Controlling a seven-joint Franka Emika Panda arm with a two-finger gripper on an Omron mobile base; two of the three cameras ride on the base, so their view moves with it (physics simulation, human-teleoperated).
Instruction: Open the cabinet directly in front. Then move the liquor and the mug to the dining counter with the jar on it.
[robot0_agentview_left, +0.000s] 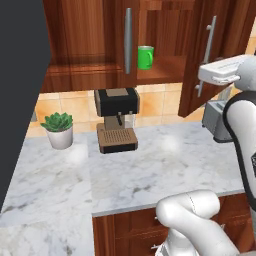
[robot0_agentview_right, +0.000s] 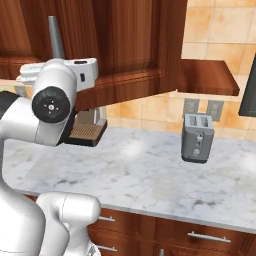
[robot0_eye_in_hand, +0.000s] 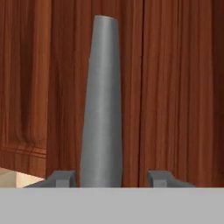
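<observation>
Cabinet (robot0_agentview_left: 90, 45) on wall above marble bench (robot0_agentview_left: 150, 165); we see right door (robot0_agentview_left: 207, 55) swung out, left door shut. Inside open compartment, green mug (robot0_agentview_left: 145, 57) stands upright on shelf, just right of left door's handle (robot0_agentview_left: 128, 41). We find no other contents visible from here. On bench: toaster (robot0_agentview_right: 198, 137), coffee machine (robot0_agentview_left: 117, 119), potted plant (robot0_agentview_left: 59, 129). Our gripper (robot0_eye_in_hand: 113, 178) at grey door handle (robot0_eye_in_hand: 101, 105): fingers apart, bar between them beside one fingertip, not clamped.
</observation>
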